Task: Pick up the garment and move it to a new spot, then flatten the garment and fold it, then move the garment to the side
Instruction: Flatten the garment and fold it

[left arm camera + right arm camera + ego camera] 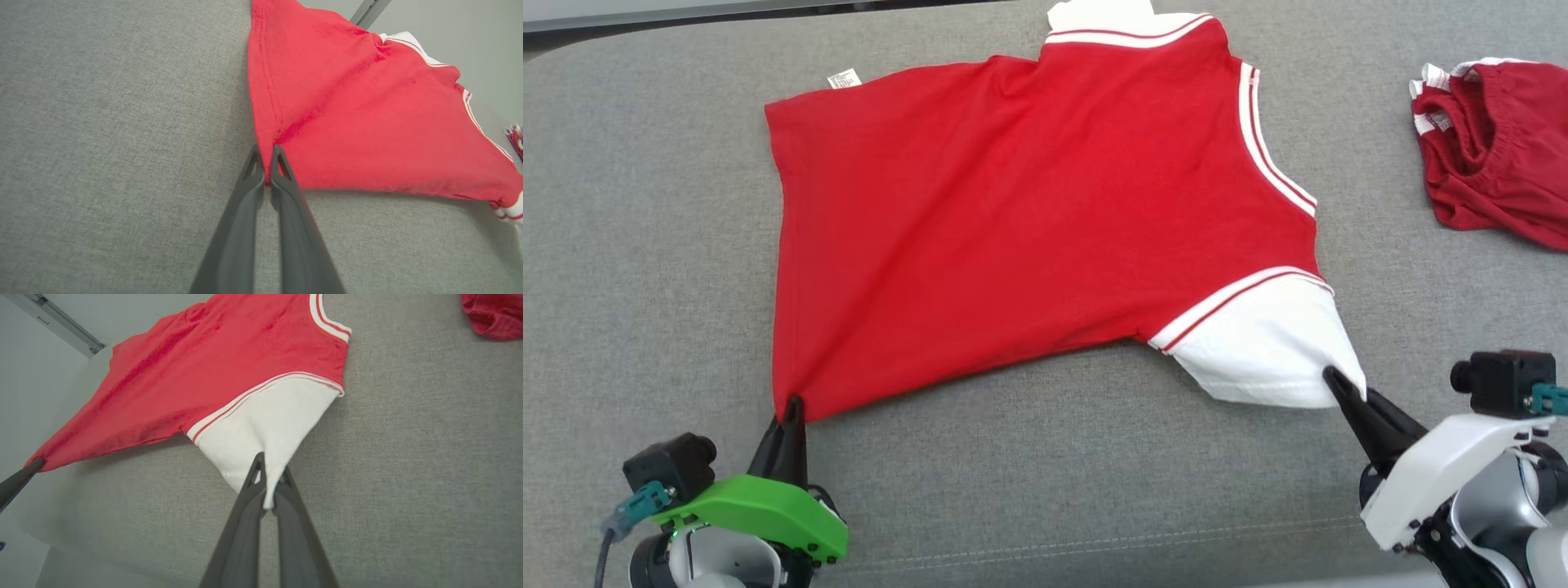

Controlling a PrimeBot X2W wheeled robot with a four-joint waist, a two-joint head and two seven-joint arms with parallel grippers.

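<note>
Two pinch points carry this step. The left gripper (791, 408) has its dark fingers pressed together on the near hem corner of the red cotton short-sleeved shirt with white sleeves and striped trim (1029, 220). The right gripper (1335, 380) is likewise clamped, on the cuff edge of the white sleeve (1266, 351).

The shirt lies spread on the grey woven upholstered surface (1045, 490), well apart from the crumpled dark-red shorts with an elastic waistband (1494, 155), on their left. The pinched hem corner is the shirt's point farthest from those shorts.

A shadow runs under the shirt's near edge, so that edge seems to hang slightly raised between the two grips while the body rests mostly flat. This looks like the flattening stage, with no fold begun.

To do it well, I would:
- draw both grips evenly towards the robot and a little apart, the left one away from the shorts, so the creases fanning out from the hem corner ease out
- keep the fingers low, so the far collar end drags flat and does not lift
- stop short of stretching the sleeve sideways
- lower both corners together before letting go, since a lopsided release would probably bunch the cloth again
</note>
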